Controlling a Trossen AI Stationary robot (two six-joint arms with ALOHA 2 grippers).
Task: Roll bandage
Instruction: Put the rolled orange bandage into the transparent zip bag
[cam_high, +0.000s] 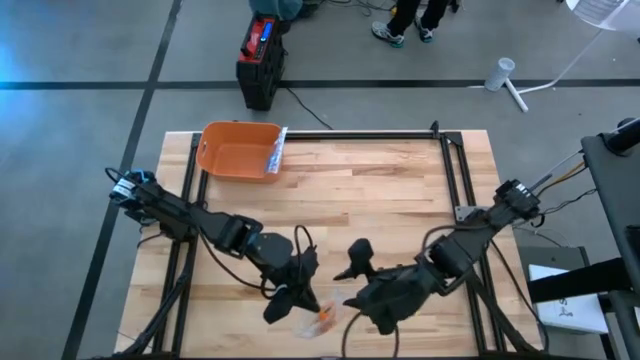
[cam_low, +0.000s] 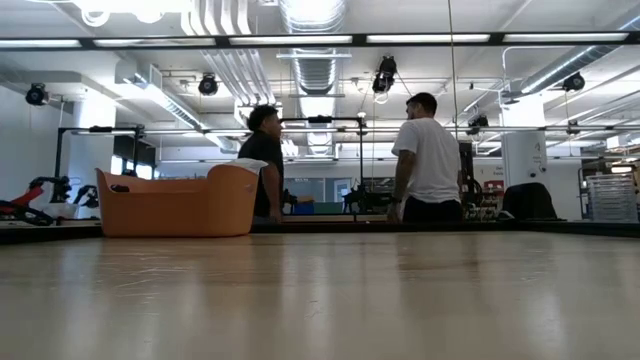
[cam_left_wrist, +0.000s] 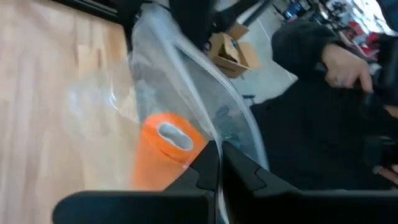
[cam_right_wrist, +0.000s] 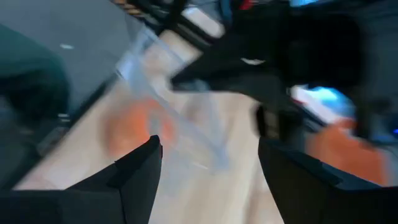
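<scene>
Straight down from overhead onto the whole wooden table (cam_high: 400, 190), both arms in frame; level across the tabletop from its surface toward the orange tub (cam_low: 178, 203) and two people (cam_low: 430, 160) in the room behind. Tight in from each wrist, both sharing the orange roll (cam_left_wrist: 163, 149) in its clear bag (cam_left_wrist: 186, 81).

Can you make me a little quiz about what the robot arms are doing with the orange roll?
1. True or false: the orange bandage roll sits inside a clear plastic bag.
2. Which claw pinches the bag's edge? A) left claw B) right claw
3. Fill in: the orange tub stands at the table's ____ edge, away from both arms.

Key: 1 true. 2 A; the left claw is shut on the bag, the right claw is open close by. 3 far.
</scene>
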